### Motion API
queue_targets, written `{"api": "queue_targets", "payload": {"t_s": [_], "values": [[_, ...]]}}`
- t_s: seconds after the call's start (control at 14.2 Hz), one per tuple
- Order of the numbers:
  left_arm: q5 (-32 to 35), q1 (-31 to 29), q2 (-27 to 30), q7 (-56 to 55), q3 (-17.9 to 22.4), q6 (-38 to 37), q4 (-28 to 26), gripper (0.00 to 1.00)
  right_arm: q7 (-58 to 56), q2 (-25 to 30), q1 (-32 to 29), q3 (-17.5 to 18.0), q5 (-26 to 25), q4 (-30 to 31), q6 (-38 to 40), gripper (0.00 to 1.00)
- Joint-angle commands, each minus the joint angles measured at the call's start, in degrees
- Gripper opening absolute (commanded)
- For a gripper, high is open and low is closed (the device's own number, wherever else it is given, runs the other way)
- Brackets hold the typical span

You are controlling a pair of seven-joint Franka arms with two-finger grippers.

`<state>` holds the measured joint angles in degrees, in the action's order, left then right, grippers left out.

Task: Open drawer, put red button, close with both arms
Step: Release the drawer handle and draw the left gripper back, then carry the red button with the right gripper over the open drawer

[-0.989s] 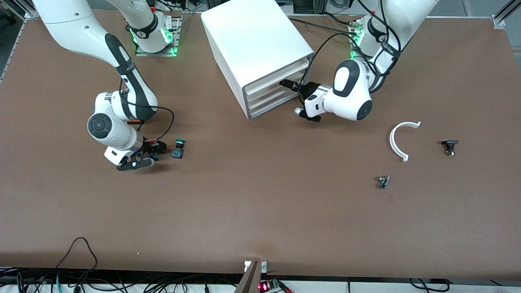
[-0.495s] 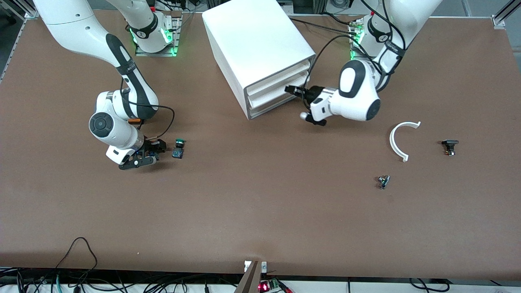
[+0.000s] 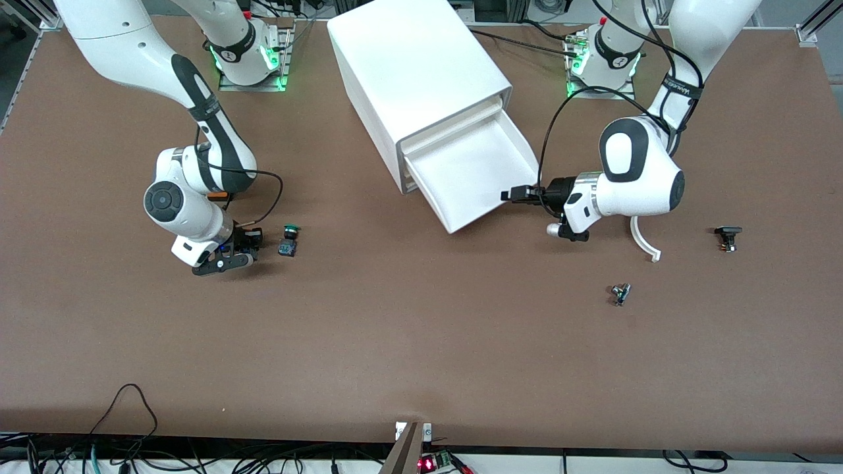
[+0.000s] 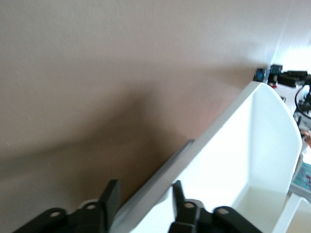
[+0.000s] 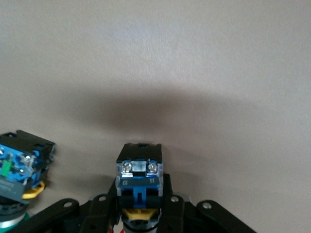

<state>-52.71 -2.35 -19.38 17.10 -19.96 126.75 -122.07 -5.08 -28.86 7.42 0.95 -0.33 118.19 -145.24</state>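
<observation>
Brown counter [image 3: 408, 342], drawer [image 3: 477, 171] drawn out of the cabinet [image 3: 415, 79].
Left pincer [image 3: 517, 195] clamps its front wall; right pincer [image 3: 247, 242] grips the red button [image 5: 139, 177] low beside the green button [image 3: 288, 240]. Next: carry it over the tray.

The left gripper [image 3: 510, 195] has pulled the drawer [image 3: 475, 172] well out of the cabinet [image 3: 408, 66].

A broad brown table [image 3: 408, 342] fills the room's middle, matte and evenly lit. Dark cables [image 3: 132, 421] trail off its near edge, and metal frame rails [image 3: 813, 23] stand at its corners.
</observation>
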Motion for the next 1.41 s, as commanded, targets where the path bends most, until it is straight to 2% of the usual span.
{"api": "queue_targets", "payload": {"t_s": [0.0,0.28,0.42,0.49,0.57,0.64,0.85,0.99,1.2,1.34], "values": [[1.1,-0.3,1.0,-1.2,0.3,2.5,1.3,1.0,-1.8,1.3,0.1,0.5,-0.1,-1.6,0.2,0.29],[3.4,-10.5,8.6,-1.2,1.5,2.2,3.9,1.0,-10.5,6.1,0.1,1.5,0.0,-4.6,3.2,0.29],[3.7,-11.9,12.1,-1.4,2.1,1.5,4.1,1.0,-11.3,6.5,0.1,4.1,0.1,-10.8,9.9,0.29],[6.7,-12.2,14.0,-1.4,4.5,-1.6,4.9,1.0,-11.5,6.3,0.7,5.0,0.1,-14.9,13.8,0.29],[12.5,-12.2,14.7,-1.5,6.9,-6.8,8.6,1.0,-13.2,6.0,2.0,5.2,0.1,-18.2,16.3,0.29],[19.0,-12.2,15.2,-2.2,7.5,-13.1,12.5,1.0,-16.0,5.8,3.3,5.3,0.2,-20.9,17.5,0.29],[36.7,-12.2,16.3,-9.7,8.4,-26.1,23.3,1.0,-25.8,4.9,7.2,5.8,0.6,-27.9,21.2,0.29],[45.9,-11.3,16.3,-16.9,7.8,-34.6,30.1,1.0,-32.5,3.7,7.4,9.5,2.7,-31.2,22.8,0.29],[51.5,-9.3,17.0,-27.8,7.5,-40.9,32.3,1.0,-34.4,0.3,8.2,15.9,3.3,-37.0,23.4,0.29],[53.9,-9.2,17.1,-28.3,7.3,-39.9,31.4,1.0,-34.6,-2.1,11.8,16.6,3.1,-41.2,24.1,0.29]]}}
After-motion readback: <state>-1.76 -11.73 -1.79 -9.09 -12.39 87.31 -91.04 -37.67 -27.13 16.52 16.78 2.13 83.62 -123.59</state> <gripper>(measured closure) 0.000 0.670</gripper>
